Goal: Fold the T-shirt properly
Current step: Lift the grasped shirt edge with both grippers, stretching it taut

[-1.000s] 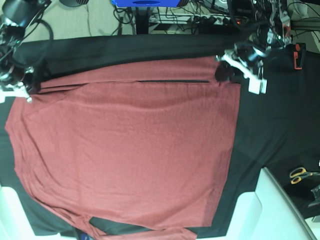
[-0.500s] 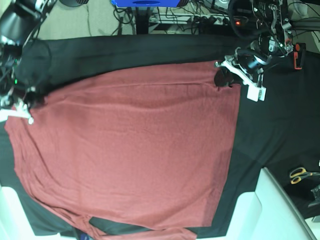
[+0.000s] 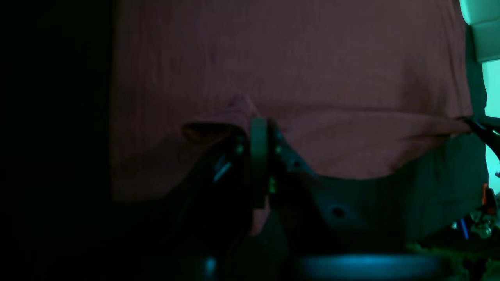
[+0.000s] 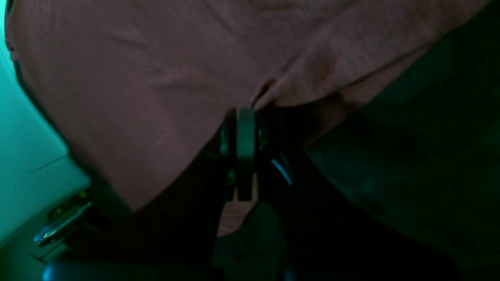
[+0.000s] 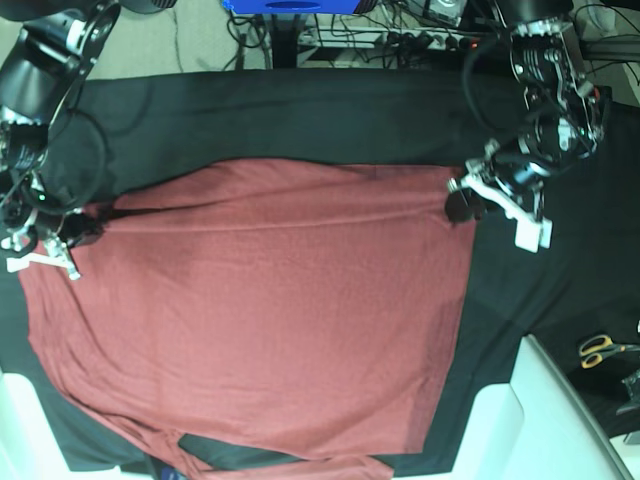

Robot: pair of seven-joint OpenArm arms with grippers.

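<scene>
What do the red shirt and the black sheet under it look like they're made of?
T-shirt: looks like thin, soft, matte knit; it drapes and puckers where the left gripper and right gripper pinch its edge. Black cloth: seems a matte woven or felt-like fabric, with soft creases; exact weave unclear.

T-shirt (image 5: 260, 310) bottom edge cut off

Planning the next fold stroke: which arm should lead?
Neither clearly; both. Left gripper and right gripper are each shut on a far corner of the shirt, so they likely pull it together.
</scene>
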